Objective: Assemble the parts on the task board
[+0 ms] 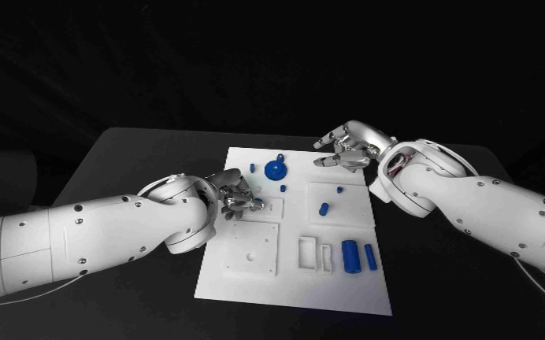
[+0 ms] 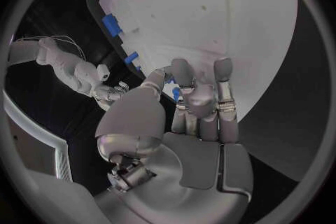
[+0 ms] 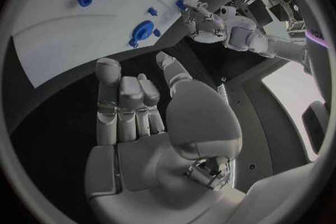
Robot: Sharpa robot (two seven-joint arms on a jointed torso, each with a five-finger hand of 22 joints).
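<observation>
Left silver hand (image 1: 235, 195) pinching a small blue plastic part (image 2: 176, 92) over the left edge of the white flat task board (image 1: 341, 277) | right silver hand (image 1: 346, 151) fingers apart, holding nothing, beyond the board's far edge | risk: thin fingertip pinch, part may slip or tilt when pressed toward its seat.

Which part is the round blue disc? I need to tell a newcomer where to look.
Start at the white task board mid-table. Near its far edge, just left of the right hand, lies the blue disc. It is the widest, roundest blue piece; its neighbours are tiny pegs.
</observation>
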